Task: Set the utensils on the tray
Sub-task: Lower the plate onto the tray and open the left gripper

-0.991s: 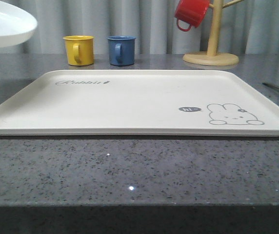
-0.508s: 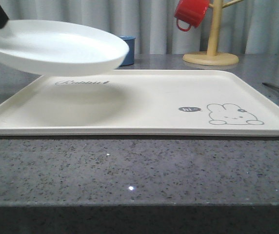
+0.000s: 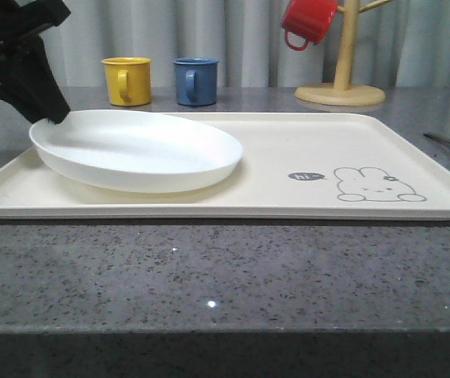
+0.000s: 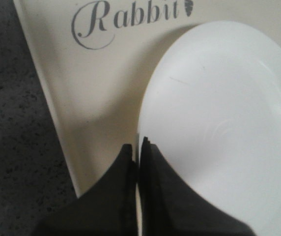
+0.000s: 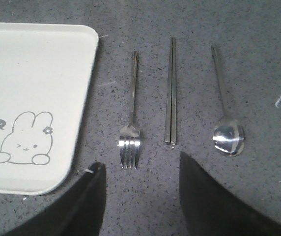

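The cream tray [image 3: 304, 142] lies across the middle of the grey counter. My left gripper [image 3: 48, 118] is shut on the rim of a round white plate [image 3: 138, 150], which sits low on the tray's left half. In the left wrist view the black fingers [image 4: 138, 145] pinch the plate [image 4: 219, 123] edge beside the "Rabbit" script on the tray [image 4: 96, 88]. The utensils lie side by side on the counter right of the tray [image 5: 32, 73]: a fork [image 5: 131, 123], a pair of metal chopsticks [image 5: 171, 93] and a spoon [image 5: 226, 123]. My right gripper [image 5: 140, 164] hangs open above them, holding nothing.
A yellow mug [image 3: 127, 80] and a blue mug [image 3: 196, 80] stand behind the tray. A red mug [image 3: 309, 21] hangs on a wooden mug tree [image 3: 341, 79] at the back right. Thin utensil handles [image 3: 449, 143] show at the counter's far right.
The white plate came in from the upper left, carried by my left gripper, and dropped down onto the tray's left half. The tray and mugs stayed put.
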### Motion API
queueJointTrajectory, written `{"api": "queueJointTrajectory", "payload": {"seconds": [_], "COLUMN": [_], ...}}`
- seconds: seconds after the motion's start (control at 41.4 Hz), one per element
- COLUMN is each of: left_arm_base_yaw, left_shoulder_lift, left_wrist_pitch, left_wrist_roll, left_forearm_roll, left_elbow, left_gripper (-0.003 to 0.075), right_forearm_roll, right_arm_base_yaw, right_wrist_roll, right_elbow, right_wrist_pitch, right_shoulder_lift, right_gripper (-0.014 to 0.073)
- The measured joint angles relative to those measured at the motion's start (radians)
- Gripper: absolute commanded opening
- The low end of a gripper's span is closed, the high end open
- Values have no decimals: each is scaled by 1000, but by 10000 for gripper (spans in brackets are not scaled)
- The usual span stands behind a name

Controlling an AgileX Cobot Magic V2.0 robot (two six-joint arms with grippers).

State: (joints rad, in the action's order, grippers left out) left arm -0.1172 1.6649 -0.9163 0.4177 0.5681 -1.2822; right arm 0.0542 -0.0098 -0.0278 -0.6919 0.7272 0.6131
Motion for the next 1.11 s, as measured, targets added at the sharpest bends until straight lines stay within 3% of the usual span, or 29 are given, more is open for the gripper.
{"api": "queueJointTrajectory", "payload": {"seconds": [0.169, 0.483, 0.822, 1.112], "left_arm_base_yaw": [0, 0, -22, -259], "left_shoulder_lift": [5, 5, -76, -260], "left_wrist_pitch": [3, -19, -23, -31], "left_wrist_roll": [0, 0, 14, 20], "left_forearm_roll": [-4, -36, -51, -140], "left_elbow": [0, 0, -2, 11], "left_gripper": [78, 347, 350, 349], "right_forearm_roll": [0, 0, 0, 0], "right_arm_base_yaw": [0, 0, 0, 0], "right_wrist_roll": [0, 0, 0, 0], "right_elbow": [0, 0, 0, 0], "right_wrist_pitch": [0, 0, 0, 0], "right_shoulder_lift": [0, 0, 0, 0], "right_gripper": [381, 381, 381, 381]}}
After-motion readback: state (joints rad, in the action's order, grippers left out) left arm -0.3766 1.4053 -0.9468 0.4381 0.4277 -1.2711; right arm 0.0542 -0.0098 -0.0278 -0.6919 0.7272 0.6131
